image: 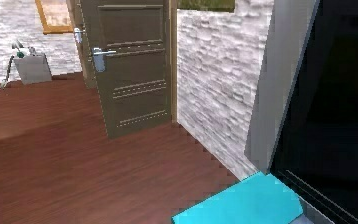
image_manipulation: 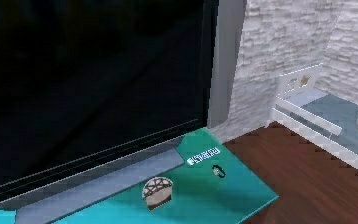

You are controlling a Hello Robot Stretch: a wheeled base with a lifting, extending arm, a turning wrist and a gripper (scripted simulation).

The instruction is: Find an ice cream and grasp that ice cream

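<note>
Ahead of the robot, in the forward view, dark wood floor (image: pixel 77 150) runs up to a brown panelled door (image: pixel 132 70) with a silver handle (image: pixel 104 57) on its left side. Right of the door stands a white rough-stone wall (image: pixel 222 75). Past its corner a grey frame (image: pixel 277 90) borders a large black screen (image: pixel 337 110) on the view's right. The corner of a teal stand top (image: pixel 242 205) lies at the bottom edge. Far off at the view's left a small white and grey box-like thing (image: pixel 32 68) sits on the floor, with part of a wood-framed picture (image: pixel 52 12) on the wall above it.

Out to the arm side, the black screen covers the upper left of the view, with its grey frame down the right edge and along the bottom. It stands on the teal stand top, which stretches across the bottom. On that top, before the screen's lower frame, sits a small round thing (image_manipulation: pixel 158 192), brown and cream, like a little tub. It may be the ice cream, but it is too small to say firmly. Near it, toward the view's right, lies a narrow white thing (image_manipulation: pixel 202 157) with dark marks, like a remote control, and just beside that a small black ring-like thing, like a watch. At the view's right, by the stone wall, stands a white-railed piece of furniture (image_manipulation: pixel 312 100). How the jaws stand cannot be told from these pictures.
</note>
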